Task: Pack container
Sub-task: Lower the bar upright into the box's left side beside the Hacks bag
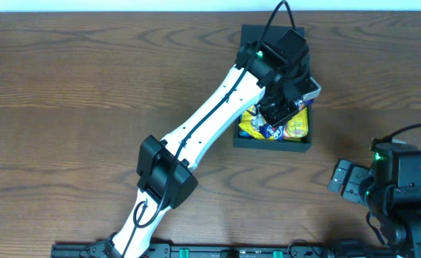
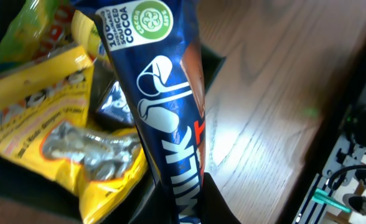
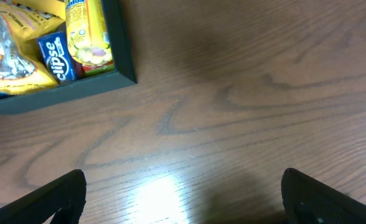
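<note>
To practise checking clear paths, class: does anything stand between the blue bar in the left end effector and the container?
Nothing visible does. The left end effector, shut on the bar, holds it just above the open container. The yellow packets already inside lie to one side of it, not across its way.

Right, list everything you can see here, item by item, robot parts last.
table: one, brown wood grain, under everything.
container: one, dark teal-green, upper right of the table, open.
yellow snack packets: at least two, yellow, inside the container; exact count unclear.
blue Eclipse packet: one, blue with white lettering, inside the container near a corner.
blue chocolate wrapper: one, blue with white MILK lettering, held over the container's edge.
left arm: one, white and black, reaching over the container; jaws shut on the blue chocolate wrapper.
right arm: one, black, lower right of the table, clear of the container; jaws open and empty.
</note>
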Available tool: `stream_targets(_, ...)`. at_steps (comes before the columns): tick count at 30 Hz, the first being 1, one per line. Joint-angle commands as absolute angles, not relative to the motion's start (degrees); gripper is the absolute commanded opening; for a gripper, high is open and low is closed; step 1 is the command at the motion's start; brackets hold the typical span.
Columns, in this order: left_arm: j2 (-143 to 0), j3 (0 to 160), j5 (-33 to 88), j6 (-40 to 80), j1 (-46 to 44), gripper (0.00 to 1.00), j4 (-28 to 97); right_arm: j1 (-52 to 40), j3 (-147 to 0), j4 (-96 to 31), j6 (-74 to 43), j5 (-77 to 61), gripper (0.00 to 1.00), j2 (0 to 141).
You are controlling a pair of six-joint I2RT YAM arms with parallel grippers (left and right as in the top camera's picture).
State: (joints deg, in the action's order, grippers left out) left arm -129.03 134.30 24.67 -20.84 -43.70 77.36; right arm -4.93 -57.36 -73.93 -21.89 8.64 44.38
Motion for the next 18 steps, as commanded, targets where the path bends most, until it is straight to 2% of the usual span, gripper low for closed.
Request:
stream_targets(1,-129.16,135.66,26.33,-26.35,-43.55,0.06,76.86,-4.47,-57.28,-73.97,-22.24,9.23,0.99,44.25)
stream_targets(6,-129.32,135.59,15.68,-29.67,-43.57,0.06,70.32,-4.47,-57.28,-73.95,-22.26,9.26,0.99,44.25)
stream_targets(12,-130.93,135.46,11.81,-36.21,-43.57,0.06,59.94,-4.47,-57.28,-73.93,-22.26,9.26,0.99,44.25)
stream_targets(18,-135.74,135.46,7.03,-42.17,-43.05,0.06,54.81,-4.47,-57.28,-73.91,-22.24,9.26,0.99,44.25)
